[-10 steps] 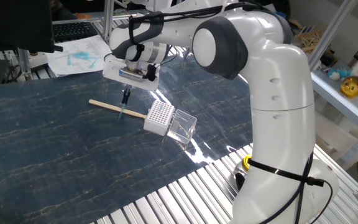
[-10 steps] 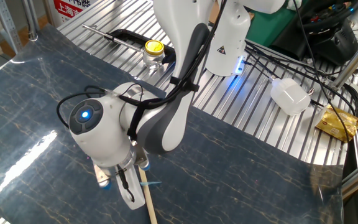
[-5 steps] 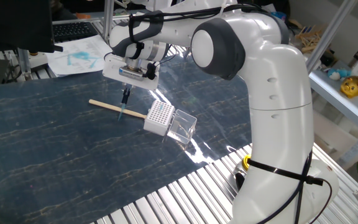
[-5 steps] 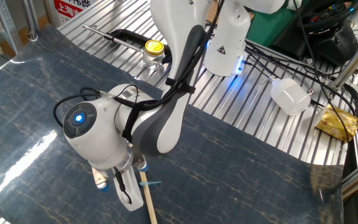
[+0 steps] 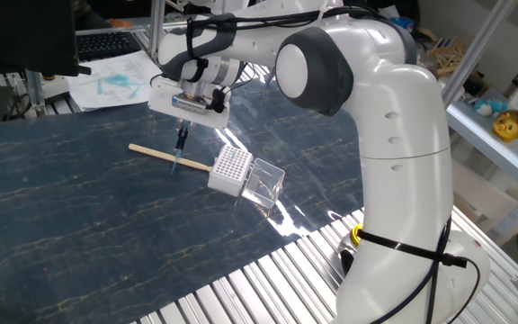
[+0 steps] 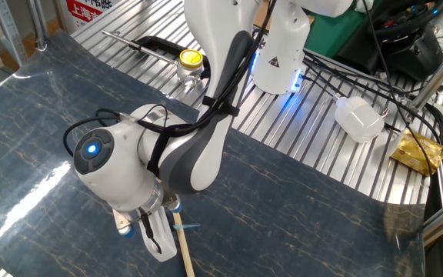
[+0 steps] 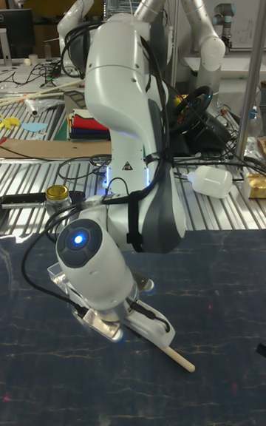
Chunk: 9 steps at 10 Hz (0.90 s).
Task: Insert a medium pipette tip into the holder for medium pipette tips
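The medium pipette tip (image 5: 177, 161), thin and pale blue, leans across a long tan wooden stick (image 5: 165, 156) on the dark mat; it also shows beside the stick in the other fixed view (image 6: 190, 227). My gripper (image 5: 183, 138) hangs just above the tip, its dark fingers together and nothing between them. In the other fixed view my gripper (image 6: 151, 237) hangs over the stick (image 6: 183, 248) and just above the tip. The holder for medium pipette tips (image 5: 230, 168), a white box with a hole grid, stands at the stick's right end with its clear lid (image 5: 264, 183) open.
A yellow-capped jar (image 6: 188, 66) and a black tool (image 6: 154, 48) lie on the metal slats beyond the mat. A white bottle (image 6: 358, 120) and cables lie by the arm's base. Papers (image 5: 115, 79) and a keyboard lie at the mat's far edge.
My gripper has stayed just above the tip. The tip, the stick and the holder have stayed where they were.
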Motion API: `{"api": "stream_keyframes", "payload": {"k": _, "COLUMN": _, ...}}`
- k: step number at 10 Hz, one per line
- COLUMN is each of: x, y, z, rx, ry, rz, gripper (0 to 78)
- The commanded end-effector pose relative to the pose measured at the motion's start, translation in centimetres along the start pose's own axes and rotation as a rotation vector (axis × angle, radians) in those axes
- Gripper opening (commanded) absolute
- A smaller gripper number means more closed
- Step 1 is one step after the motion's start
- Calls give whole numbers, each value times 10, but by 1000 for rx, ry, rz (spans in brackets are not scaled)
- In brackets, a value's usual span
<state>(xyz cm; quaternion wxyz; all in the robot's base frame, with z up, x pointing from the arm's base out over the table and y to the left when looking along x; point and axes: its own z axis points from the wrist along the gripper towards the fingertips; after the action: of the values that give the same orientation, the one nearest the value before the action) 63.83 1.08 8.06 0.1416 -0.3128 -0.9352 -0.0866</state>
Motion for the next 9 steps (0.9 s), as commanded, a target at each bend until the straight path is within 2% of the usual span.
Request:
{"api": "stream_keyframes", "payload": {"k": 1, "x": -1, "y": 0, "z": -2, "rx": -2, "ry": 1, "rz": 2, "gripper": 0}}
{"api": "stream_keyframes", "payload": {"k": 8, "x": -1, "y": 0, "z": -1, "rx": 10, "ry": 17, "rz": -10, "gripper": 0}}
{"api": "stream_keyframes", "payload": {"k": 9, "x": -1, "y": 0, "z": -1, "rx": 10, "ry": 17, "rz": -10, "gripper": 774}}
